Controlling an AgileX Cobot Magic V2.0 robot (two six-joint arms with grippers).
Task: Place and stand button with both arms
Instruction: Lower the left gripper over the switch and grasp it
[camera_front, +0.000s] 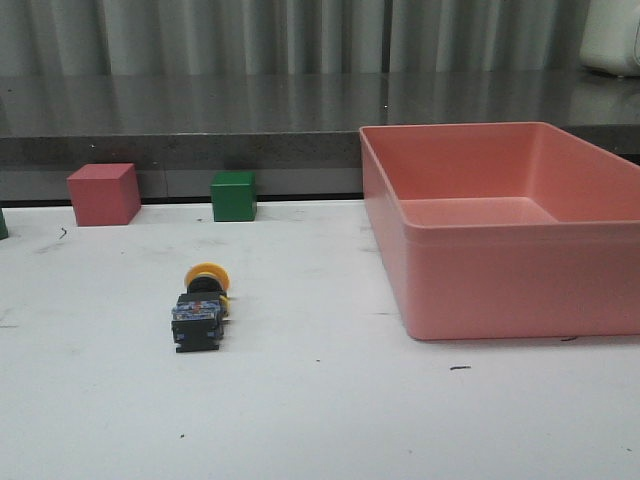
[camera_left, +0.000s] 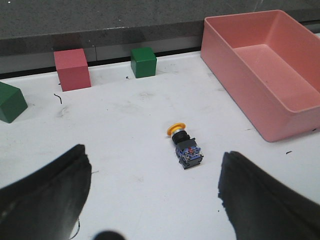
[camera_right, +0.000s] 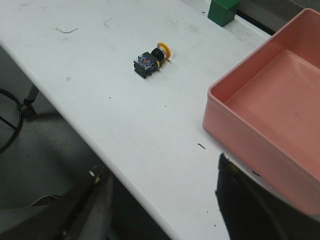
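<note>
One small push-button with a round yellow cap, black neck and boxy black-and-blue base (camera_front: 199, 308) lies on its side on the white desk (camera_front: 320, 410), left of centre, well in from the front edge. Cap points toward the back edge, base toward the front. Not standing yet, so the task looks unstarted; lying flat like this it likely needs one tool to steady the base while the other tips it upright.

Big salmon-pink plastic bin (camera_front: 510, 280) sits on the right half of the desk, well apart from the button; as far as the views show, nothing in it. Along the back edge: red cube (camera_front: 103, 194) near the left corner, green cube (camera_front: 233, 196) just right of it. Left wrist view shows a second green block (camera_left: 10, 102) at the far left edge. None touch the button; they read as distractors.

Left tool (camera_left: 155, 192): dark fingers spread wide, holding nothing, touching nothing, hovering above the desk with the button between and beyond the fingertips. Looks lined up for an approach.

Right tool (camera_right: 160, 200): also spread wide and empty, hanging near the desk's front edge by the bin's near corner, button well away from it. Floor and cable (camera_right: 10, 120) visible past the desk edge.

Neither arm shows in the front view.

Risk: the small rounded cap may roll or skid if nudged.
</note>
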